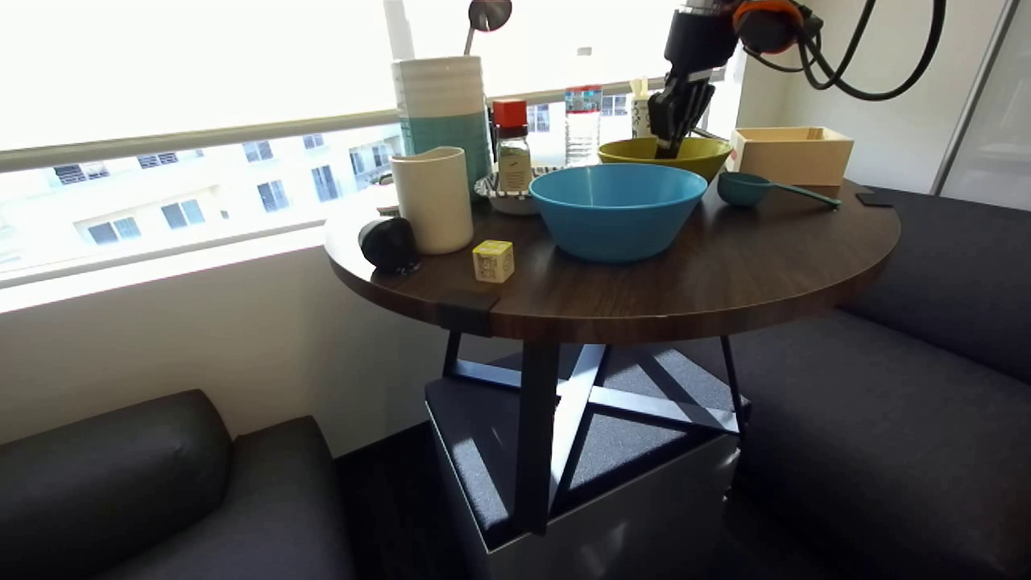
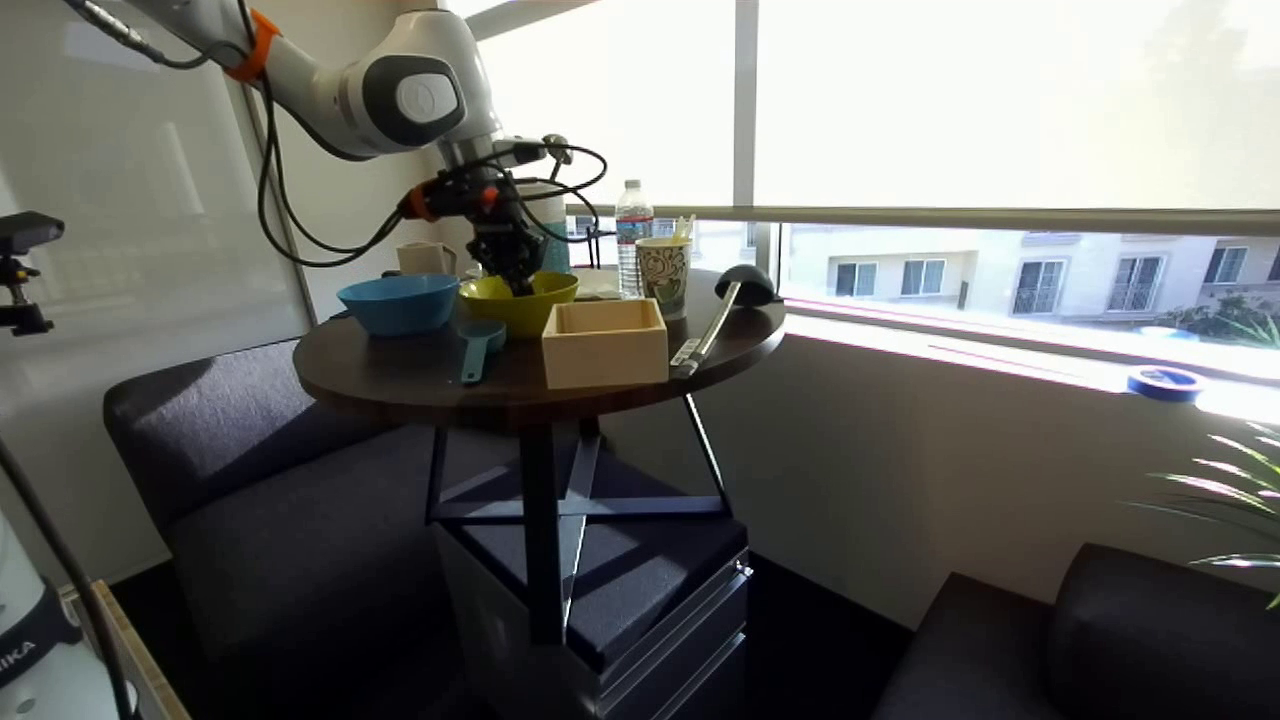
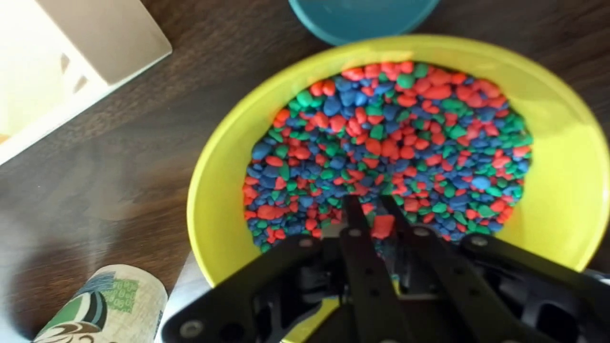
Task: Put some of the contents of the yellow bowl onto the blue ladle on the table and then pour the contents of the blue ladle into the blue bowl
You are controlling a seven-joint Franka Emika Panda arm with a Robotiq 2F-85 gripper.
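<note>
The yellow bowl (image 3: pixel 219 200) holds red, green and blue pebbles (image 3: pixel 333 157). My gripper (image 3: pixel 371 199) reaches down into it, fingertips among the pebbles. Its fingers are drawn together, with a red pebble (image 3: pixel 382 226) caught between them; whether smaller ones are also pinched is hidden. In both exterior views the gripper (image 1: pixel 670 149) dips inside the yellow bowl. Close beside that bowl lies the blue ladle (image 2: pixel 481 340), its handle resting on the table (image 1: pixel 773 258). The visible part of its cup is bare. The large blue bowl (image 1: pixel 619 213) stands on the yellow bowl's far side from the bottle.
A wooden box (image 2: pixel 605 350) and a patterned paper cup (image 2: pixel 663 270) stand close to the yellow bowl. Around the table are also a water bottle (image 1: pixel 582 121), a cream cup (image 1: pixel 435 201), a letter block (image 1: pixel 493 262), a tall vase (image 1: pixel 447 121) and a black ladle (image 2: pixel 745 285).
</note>
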